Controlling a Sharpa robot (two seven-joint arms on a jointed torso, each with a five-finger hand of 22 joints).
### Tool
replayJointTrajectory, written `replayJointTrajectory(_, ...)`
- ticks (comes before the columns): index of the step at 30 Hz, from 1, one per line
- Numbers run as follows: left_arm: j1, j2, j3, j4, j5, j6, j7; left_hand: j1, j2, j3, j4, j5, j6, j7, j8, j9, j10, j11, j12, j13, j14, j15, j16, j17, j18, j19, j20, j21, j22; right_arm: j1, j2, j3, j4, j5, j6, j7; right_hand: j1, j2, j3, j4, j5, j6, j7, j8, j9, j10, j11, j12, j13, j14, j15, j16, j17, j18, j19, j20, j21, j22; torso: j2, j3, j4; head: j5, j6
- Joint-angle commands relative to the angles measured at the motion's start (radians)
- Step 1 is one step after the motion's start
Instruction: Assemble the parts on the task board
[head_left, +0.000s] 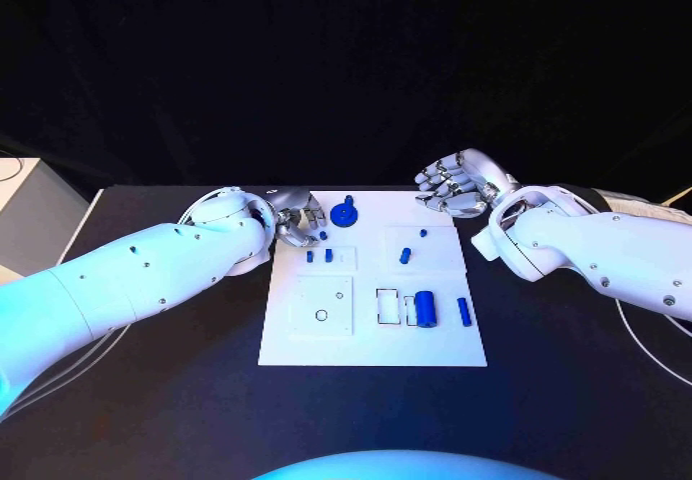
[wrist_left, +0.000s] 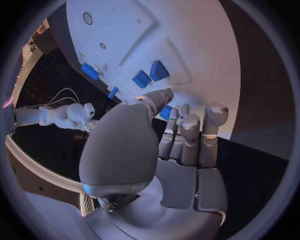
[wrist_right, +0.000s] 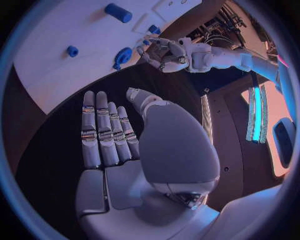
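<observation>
Lying on the task board (head_left: 296, 345), the blue cylinder (head_left: 426, 308) points its long axis away from the robot. The left robot hand (head_left: 299, 221) hovers beside a small blue part (wrist_left: 165, 112); the right robot hand (head_left: 459, 183) hovers flat, holding nothing.

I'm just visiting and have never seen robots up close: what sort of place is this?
Probably a robotics lab or test bench: a black table against a dark backdrop, a white task board with small blue parts on it, and cables beside it.
</observation>
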Motion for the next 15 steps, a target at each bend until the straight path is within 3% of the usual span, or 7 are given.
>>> replayJointTrajectory(1, -0.001, -0.009, 0.008, 0.002, 0.029, -0.027, 0.005, 0.012, 0.007, -0.007, 0.001, 0.0, 0.006, 0.007, 0.004, 0.001, -0.008, 0.0, 0.014, 0.003, -0.003, 0.002, -0.002, 0.003, 0.013, -0.005, 0.005, -0.003, -0.002, -0.001, -0.001, 0.0, -0.012, -0.112, 0.062, -0.021, 0.018, 0.003, 0.002, -0.02, -0.029, 0.024, -0.013, -0.003, 0.0, 0.058, -0.023, 0.013, 0.0, 0.113, -0.043, 0.058, 0.036, 0.013, 0.112, -0.051, 0.074, 0.034, 0.0, -0.0003, -0.0004, -0.002, 0.003)
replayJointTrajectory(3, -0.001, -0.018, 0.014, 0.0, 0.047, -0.056, 0.019, 0.019, 0.013, 0.002, 0.001, 0.002, 0.031, 0.023, 0.02, 0.005, 0.005, -0.002, 0.034, 0.006, -0.009, 0.0, -0.005, -0.012, 0.016, -0.012, 0.004, -0.011, -0.011, -0.001, -0.002, 0.0, -0.02, -0.149, 0.079, -0.028, 0.026, 0.006, 0.006, -0.035, -0.034, 0.049, -0.024, -0.003, -0.002, 0.112, -0.041, 0.006, 0.0, 0.198, -0.072, 0.104, 0.075, 0.011, 0.178, -0.089, 0.144, 0.074, 0.0, 0.0, -0.0007, -0.004, 0.006)
replayJointTrajectory(6, -0.003, -0.035, 0.03, -0.004, 0.086, -0.109, 0.054, 0.025, 0.012, 0.037, 0.003, 0.003, 0.061, 0.052, 0.044, 0.007, 0.025, -0.009, 0.074, 0.012, -0.128, -0.007, -0.083, -0.197, 0.032, -0.07, -0.001, -0.07, -0.069, -0.001, -0.002, 0.0, -0.032, -0.211, 0.106, -0.041, 0.023, 0.002, 0.024, -0.044, -0.031, 0.077, -0.034, -0.01, -0.007, 0.171, -0.055, -0.026, -0.001, 0.274, -0.093, 0.171, 0.139, 0.005, 0.219, -0.119, 0.232, 0.133, 0.0, 0.0002, -0.0007, -0.009, 0.012)
replayJointTrajectory(10, -0.01, -0.065, 0.049, 0.0, 0.172, -0.149, 0.102, 0.039, 0.01, 0.07, -0.009, 0.002, 0.062, 0.064, 0.055, 0.004, 0.017, -0.01, 0.096, 0.01, -0.206, -0.009, -0.149, -0.297, 0.062, -0.188, -0.006, -0.189, -0.18, -0.001, 0.0, 0.0, -0.048, -0.305, 0.144, -0.068, 0.007, -0.009, 0.073, -0.047, -0.023, 0.104, -0.048, -0.022, -0.012, 0.232, -0.072, -0.068, 0.003, 0.324, -0.113, 0.341, 0.267, 0.001, 0.257, -0.134, 0.351, 0.218, 0.0, 0.0, -0.0005, -0.015, 0.018)
replayJointTrajectory(12, -0.014, -0.086, 0.06, 0.004, 0.241, -0.157, 0.126, 0.042, 0.011, 0.082, -0.016, 0.002, 0.065, 0.073, 0.061, 0.002, 0.028, -0.014, 0.11, 0.007, -0.217, -0.014, -0.178, -0.316, 0.063, -0.203, -0.01, -0.196, -0.182, -0.001, 0.001, 0.0, -0.054, -0.364, 0.17, -0.087, -0.01, -0.02, 0.108, -0.044, -0.021, 0.113, -0.052, -0.027, -0.009, 0.253, -0.072, -0.094, 0.005, 0.316, -0.114, 0.459, 0.354, 0.0, 0.258, -0.135, 0.418, 0.277, -0.001, 0.0, 0.0, -0.015, 0.023)
replayJointTrajectory(14, -0.02, -0.107, 0.068, 0.012, 0.331, -0.162, 0.15, 0.047, 0.013, 0.094, -0.025, 0.002, 0.067, 0.077, 0.067, 0.0, 0.041, -0.017, 0.118, 0.002, -0.23, -0.018, -0.215, -0.337, 0.063, -0.219, -0.016, -0.203, -0.185, -0.001, 0.002, 0.0, -0.057, -0.419, 0.2, -0.111, -0.022, -0.027, 0.128, -0.041, -0.026, 0.112, -0.053, -0.032, -0.005, 0.261, -0.075, -0.11, 0.008, 0.327, -0.113, 0.664, 0.525, -0.024, 0.294, -0.132, 0.602, 0.482, 0.0, 0.0001, 0.001, -0.021, 0.027)
replayJointTrajectory(15, -0.027, -0.128, 0.075, 0.02, 0.427, -0.168, 0.182, 0.05, 0.014, 0.104, -0.033, 0.003, 0.069, 0.083, 0.071, -0.002, 0.044, -0.015, 0.12, -0.003, -0.24, -0.017, -0.241, -0.352, 0.063, -0.232, -0.018, -0.206, -0.184, -0.002, 0.003, 0.0, -0.059, -0.467, 0.228, -0.137, -0.038, -0.036, 0.135, -0.032, -0.031, 0.106, -0.05, -0.036, -0.002, 0.245, -0.072, -0.115, 0.007, 0.338, -0.111, 0.807, 0.648, -0.046, 0.321, -0.129, 0.742, 0.643, 0.0, 0.0, 0.0016, -0.029, 0.031)
